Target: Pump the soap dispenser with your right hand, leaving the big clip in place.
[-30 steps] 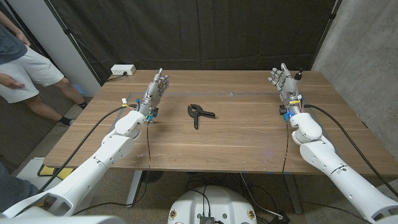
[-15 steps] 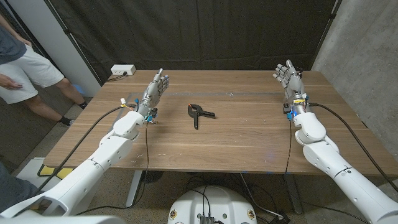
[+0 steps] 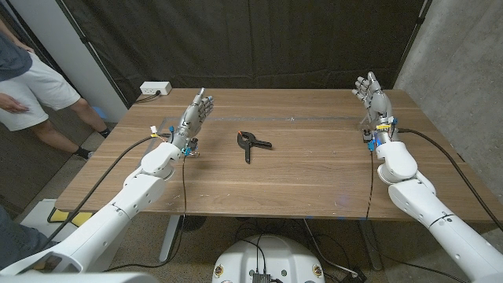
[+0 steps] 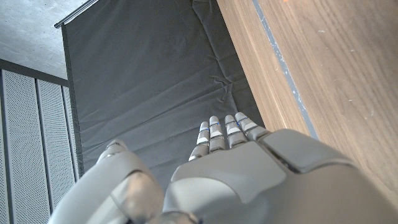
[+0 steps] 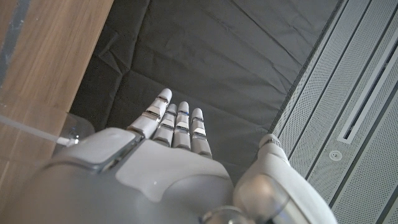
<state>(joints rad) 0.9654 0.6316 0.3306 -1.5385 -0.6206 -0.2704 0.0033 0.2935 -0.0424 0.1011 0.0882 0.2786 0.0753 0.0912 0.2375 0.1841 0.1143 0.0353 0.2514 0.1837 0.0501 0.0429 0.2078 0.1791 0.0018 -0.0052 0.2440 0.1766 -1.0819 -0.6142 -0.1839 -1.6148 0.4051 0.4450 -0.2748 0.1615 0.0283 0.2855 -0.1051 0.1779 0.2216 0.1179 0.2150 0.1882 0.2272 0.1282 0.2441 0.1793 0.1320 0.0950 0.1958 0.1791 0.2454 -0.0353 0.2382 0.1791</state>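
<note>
White arm shells, black cables, silver-grey left robot hand (image 3: 196, 108), right robot hand (image 3: 371, 89).

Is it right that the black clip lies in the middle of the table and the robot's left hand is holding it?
Not quite. The head view shows the black clip lying in the middle of the table, but the left hand is not holding it: that hand is apart from the clip, fingers open, holding nothing.
</note>
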